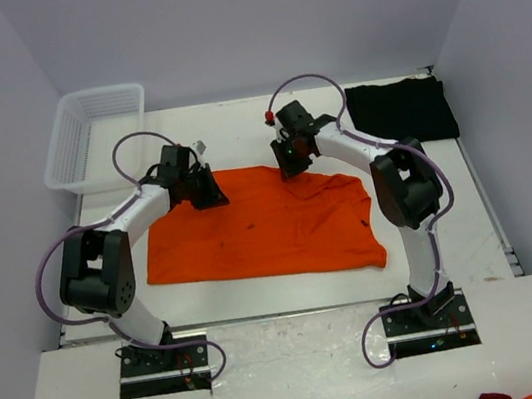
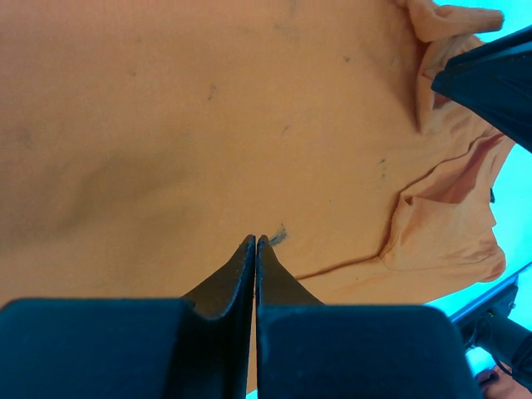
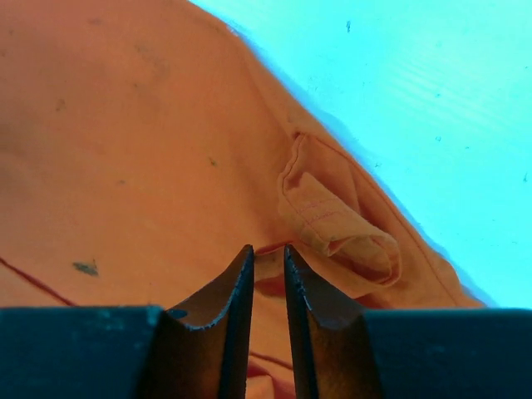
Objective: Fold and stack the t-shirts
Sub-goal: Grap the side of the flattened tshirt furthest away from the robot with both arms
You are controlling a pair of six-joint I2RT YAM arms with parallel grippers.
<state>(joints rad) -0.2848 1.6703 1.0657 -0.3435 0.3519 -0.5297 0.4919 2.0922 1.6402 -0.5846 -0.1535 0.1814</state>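
Along the far edge of the orange t-shirt (image 1: 271, 231) spread mid-desk, the right gripper (image 3: 268, 249) is part open over a cloth fold and the left gripper (image 2: 255, 238) is poised clenched tight, both arms bending forward, elbows out. Two shirts are lying on the desk (image 1: 237, 143), the black t-shirt (image 1: 401, 109) at its far right corner, bare desk bordering the orange one.
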